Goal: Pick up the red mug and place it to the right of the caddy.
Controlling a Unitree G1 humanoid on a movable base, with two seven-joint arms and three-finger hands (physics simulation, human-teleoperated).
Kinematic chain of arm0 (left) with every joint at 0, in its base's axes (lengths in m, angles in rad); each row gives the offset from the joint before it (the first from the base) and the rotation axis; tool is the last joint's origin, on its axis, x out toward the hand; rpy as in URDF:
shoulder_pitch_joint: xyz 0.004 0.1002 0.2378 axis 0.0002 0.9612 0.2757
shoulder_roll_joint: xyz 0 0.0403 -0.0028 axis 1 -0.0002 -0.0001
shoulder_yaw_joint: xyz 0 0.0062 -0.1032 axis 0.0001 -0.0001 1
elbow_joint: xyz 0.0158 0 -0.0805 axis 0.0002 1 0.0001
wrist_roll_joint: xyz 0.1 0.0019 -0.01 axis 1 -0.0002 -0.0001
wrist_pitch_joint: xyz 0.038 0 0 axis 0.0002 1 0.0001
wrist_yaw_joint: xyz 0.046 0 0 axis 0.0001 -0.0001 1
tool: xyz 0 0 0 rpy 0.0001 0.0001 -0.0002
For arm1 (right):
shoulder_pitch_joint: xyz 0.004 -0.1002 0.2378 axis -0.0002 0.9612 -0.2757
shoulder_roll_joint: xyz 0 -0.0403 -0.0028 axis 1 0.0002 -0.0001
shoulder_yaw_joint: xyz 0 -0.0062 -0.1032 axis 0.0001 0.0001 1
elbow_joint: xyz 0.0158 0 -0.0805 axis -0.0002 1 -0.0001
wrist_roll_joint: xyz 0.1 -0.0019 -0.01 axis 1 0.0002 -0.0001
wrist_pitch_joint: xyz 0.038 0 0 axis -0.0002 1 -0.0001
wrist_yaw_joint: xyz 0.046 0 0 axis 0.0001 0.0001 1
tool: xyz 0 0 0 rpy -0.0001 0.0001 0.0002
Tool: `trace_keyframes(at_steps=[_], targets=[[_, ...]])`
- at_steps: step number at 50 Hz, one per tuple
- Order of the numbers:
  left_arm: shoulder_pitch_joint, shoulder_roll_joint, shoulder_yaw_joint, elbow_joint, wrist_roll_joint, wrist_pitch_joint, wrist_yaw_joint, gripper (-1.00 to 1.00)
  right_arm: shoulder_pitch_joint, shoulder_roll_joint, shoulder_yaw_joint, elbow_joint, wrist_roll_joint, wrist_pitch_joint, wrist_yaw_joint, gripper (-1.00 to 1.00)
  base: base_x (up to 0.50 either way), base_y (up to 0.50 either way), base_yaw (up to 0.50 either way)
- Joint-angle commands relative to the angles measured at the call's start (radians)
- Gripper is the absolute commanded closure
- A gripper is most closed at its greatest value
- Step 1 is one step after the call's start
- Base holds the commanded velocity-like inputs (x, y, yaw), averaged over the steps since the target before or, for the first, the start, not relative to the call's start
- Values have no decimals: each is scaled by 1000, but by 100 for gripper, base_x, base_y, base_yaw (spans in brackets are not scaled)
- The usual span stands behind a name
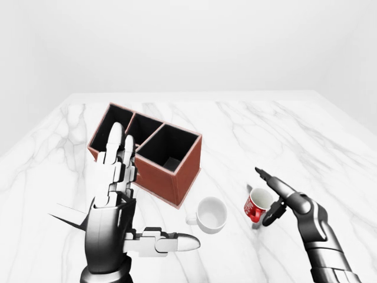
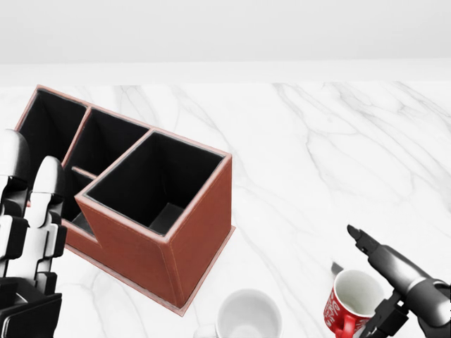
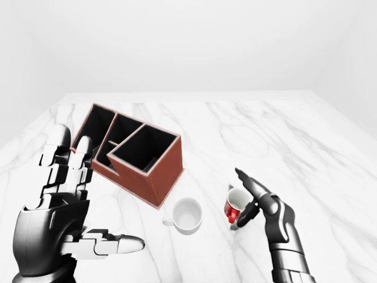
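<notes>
The red mug (image 1: 255,207) with a white inside stands on the marble table (image 1: 283,127), below and to the right of the caddy in the left-eye view. The caddy (image 1: 185,171) is a red-brown box with four black compartments, set at an angle. My right hand (image 1: 263,197) is open about the mug: one finger (image 1: 266,176) reaches over its rim and the thumb (image 1: 272,216) is at its near right side. The mug also shows in the head view (image 2: 338,313). My left hand (image 1: 150,191) is open and empty, raised at the lower left, over the caddy's near left end.
A white mug (image 1: 211,213) stands just left of the red mug, below the caddy's right corner. The table's far edge (image 1: 194,92) meets a plain white wall.
</notes>
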Motion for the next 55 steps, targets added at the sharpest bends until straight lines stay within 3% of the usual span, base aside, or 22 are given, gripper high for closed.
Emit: trace_keyframes(at_steps=[1,2,3,4,5,33,40,55], targets=[[-53,-2,14,0,-8,0,10,-100,-41,3,20,129,-20,-8,-37,-87,0,0,0],[-53,-2,16,0,-11,0,9,-100,-40,5,20,124,-19,-4,-35,-87,0,0,0],[-54,-3,18,0,-11,0,8,-100,-43,5,19,123,-17,-2,-33,10,0,0,0],[-54,-5,18,0,-10,0,7,-100,-43,4,19,123,-17,-2,-32,33,0,0,0],[-54,-6,17,0,-7,0,6,-100,-44,4,18,118,-16,2,-30,100,0,0,0],[-51,-4,9,0,-2,0,10,-100,-35,-2,-17,-14,-11,11,59,100,0,0,0],[-54,0,5,0,-2,0,14,-100,-63,-5,-29,-118,-12,11,125,100,0,0,0],[-55,-5,7,0,1,0,8,-100,-170,8,3,-215,-29,11,126,100,0,0,0]])
